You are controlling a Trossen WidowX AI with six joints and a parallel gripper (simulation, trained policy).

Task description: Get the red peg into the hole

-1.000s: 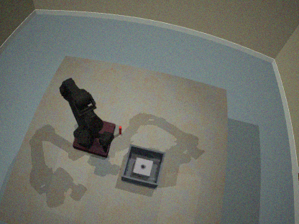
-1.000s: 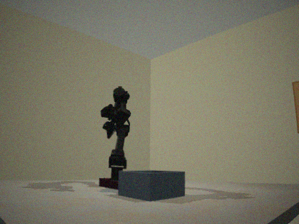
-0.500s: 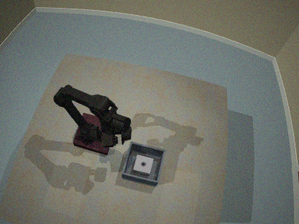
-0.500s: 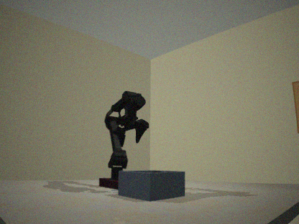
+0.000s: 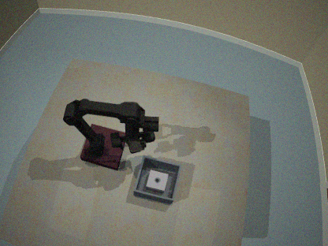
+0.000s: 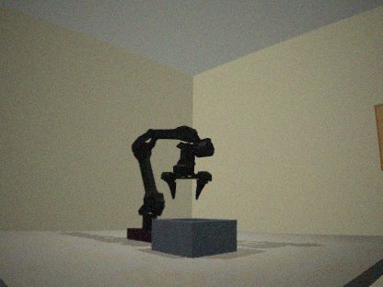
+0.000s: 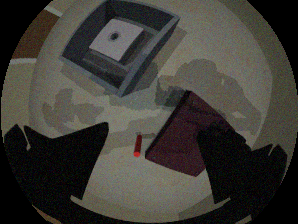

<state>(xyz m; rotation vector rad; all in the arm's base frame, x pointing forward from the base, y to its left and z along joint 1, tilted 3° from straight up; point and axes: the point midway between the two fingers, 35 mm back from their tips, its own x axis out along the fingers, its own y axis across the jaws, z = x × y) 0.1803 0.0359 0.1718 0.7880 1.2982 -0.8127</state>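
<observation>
Hanging above the pale tabletop point(image 5: 221, 165) point(image 6: 83, 262) point(image 7: 235, 65), jaws spread wide with nothing between them, the gripper point(image 5: 139, 143) point(image 6: 185, 199) point(image 7: 154, 131) seems poised so that the red peg point(image 7: 138, 146), beside the maroon base plate point(image 5: 87, 157) point(image 6: 133, 234) point(image 7: 172, 155), can come between its fingers. The open-topped blue-grey box point(image 5: 177, 177) point(image 6: 212, 236) point(image 7: 150, 52) keeps its white holed plate point(image 5: 151, 182) point(image 7: 103, 44) facing up, presumably for insertion. Plain yellowish walls point(image 6: 285, 152) meet in a corner behind.

Orange panel point(image 6: 379, 137), pale walls point(image 6: 97, 124).
</observation>
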